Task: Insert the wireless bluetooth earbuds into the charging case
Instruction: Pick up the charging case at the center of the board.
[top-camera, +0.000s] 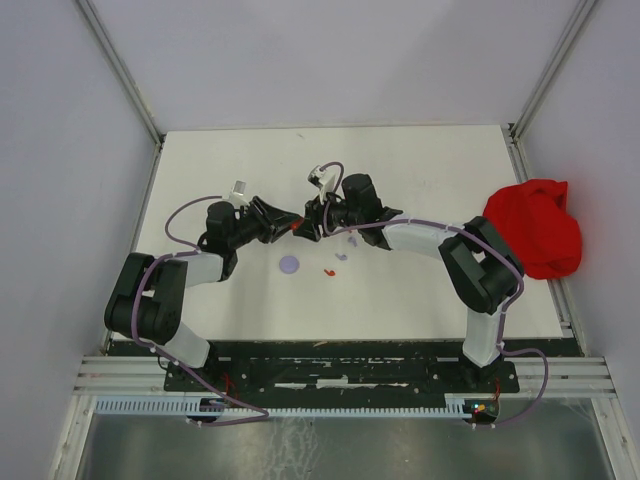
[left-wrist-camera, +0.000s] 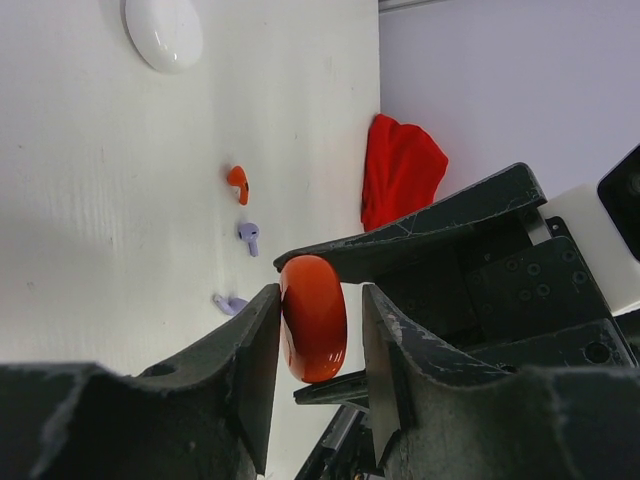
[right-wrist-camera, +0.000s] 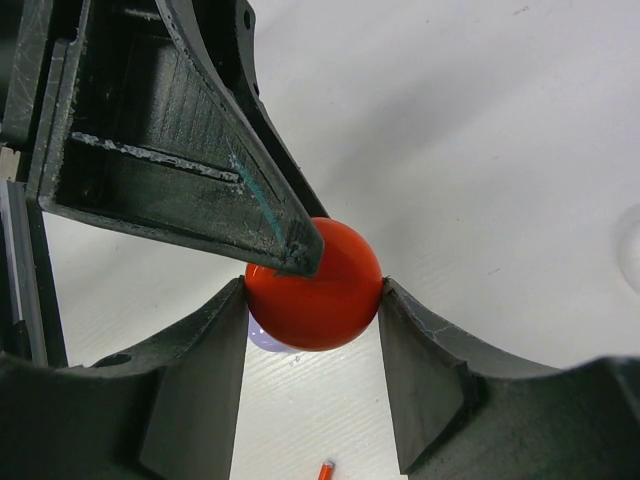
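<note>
A glossy red round case (top-camera: 296, 228) hangs above the table between both grippers. My right gripper (right-wrist-camera: 312, 290) is shut on the case (right-wrist-camera: 330, 300), gripping its rim on both sides. My left gripper (left-wrist-camera: 320, 300) straddles the same case (left-wrist-camera: 314, 320); one finger touches its face and a gap shows at the other. On the table lie a red earbud (left-wrist-camera: 238, 184) and two purple earbuds (left-wrist-camera: 249, 236) (left-wrist-camera: 230, 303). The red earbud (top-camera: 327, 272) and a purple one (top-camera: 342, 256) also show from above. White earbuds are not in view.
A purple round disc (top-camera: 290, 265) lies on the table below the grippers. A white oval case (left-wrist-camera: 163, 30) lies farther off in the left wrist view. A crumpled red cloth (top-camera: 535, 228) sits at the table's right edge.
</note>
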